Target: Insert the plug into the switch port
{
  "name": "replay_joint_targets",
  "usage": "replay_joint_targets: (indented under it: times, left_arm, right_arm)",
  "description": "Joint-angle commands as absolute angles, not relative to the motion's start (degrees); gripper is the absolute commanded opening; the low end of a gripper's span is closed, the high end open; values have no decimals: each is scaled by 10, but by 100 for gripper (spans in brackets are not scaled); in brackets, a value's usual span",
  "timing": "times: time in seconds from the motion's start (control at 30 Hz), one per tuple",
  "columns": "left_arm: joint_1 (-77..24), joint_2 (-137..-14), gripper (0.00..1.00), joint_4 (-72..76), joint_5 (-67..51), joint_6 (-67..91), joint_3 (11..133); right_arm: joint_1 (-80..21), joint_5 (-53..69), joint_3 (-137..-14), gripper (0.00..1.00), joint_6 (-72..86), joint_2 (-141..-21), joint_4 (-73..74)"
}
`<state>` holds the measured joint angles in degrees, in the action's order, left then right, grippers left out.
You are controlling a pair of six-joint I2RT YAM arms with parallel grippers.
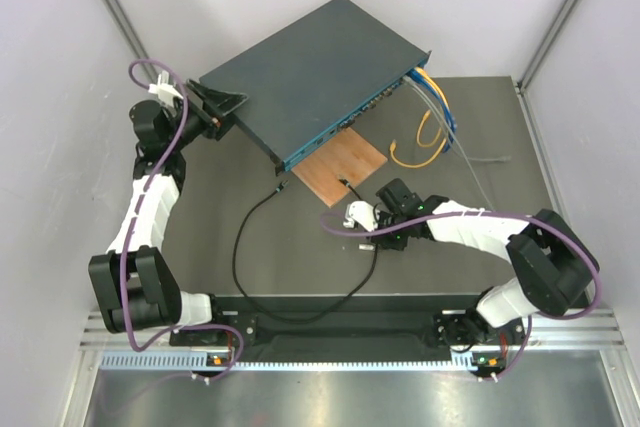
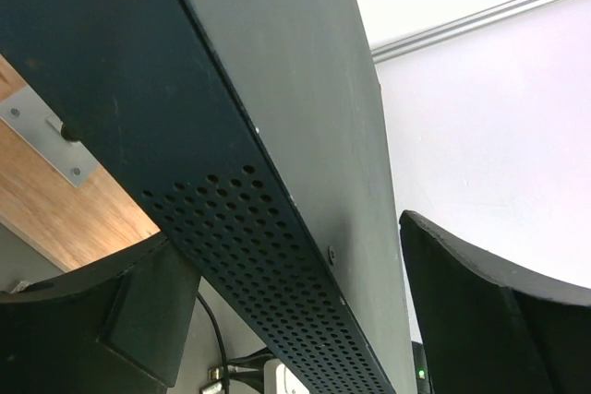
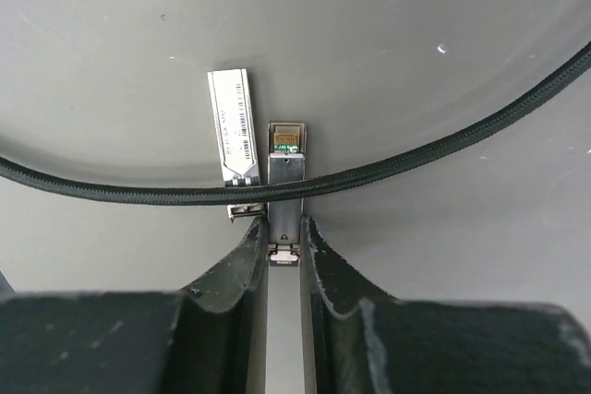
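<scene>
Brown board (image 1: 345,165) at switch (image 1: 320,72) front, dark cable (image 3: 138,193) crossing silver stick (image 3: 286,169) at right jaws

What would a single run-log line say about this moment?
left gripper open, astride switch corner | right gripper shut on silver stick | plug not inserted

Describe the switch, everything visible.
The switch is a large flat dark blue-grey box, metal-looking, its teal front face holding a row of small dark ports. It lies diagonally at the table's far side. Its left end has vent holes. A yellow cable and blue cables plug in at its right end. The left gripper's jaws stand wide around its left end; a wooden board lies at its front.
</scene>
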<state>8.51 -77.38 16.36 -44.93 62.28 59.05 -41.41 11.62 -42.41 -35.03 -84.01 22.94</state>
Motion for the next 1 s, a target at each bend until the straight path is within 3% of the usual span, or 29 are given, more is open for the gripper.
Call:
replay_joint_targets:
  times: [0.0,0.07,0.33,0.67,0.77,0.83,0.97]
  left_arm:
    - [93,-758,89,221,-453,633,616]
    - [96,-757,90,226,-455,636,620]
    - [126,-725,93,199,-430,633,628]
    - [163,-650,97,11,-245,463,694]
    - [162,-650,95,31,-275,457,715]
    - [159,-668,92,61,-357,490,735]
    - [60,-711,89,100,-459,523,787]
  right_arm:
    - [-414,108,-424,4,-374,-834,265]
    - [-405,110,-424,0,-387,-824,277]
    - [-342,120,-446,0,-424,-772,346]
    - [-232,123,-531,0,-461,-719,408]
    - [-205,156,-595,0,-455,-708,427]
    - [-197,174,-626,0,-442,-695,439]
    - [-195,227,-703,0,-413,-676,439]
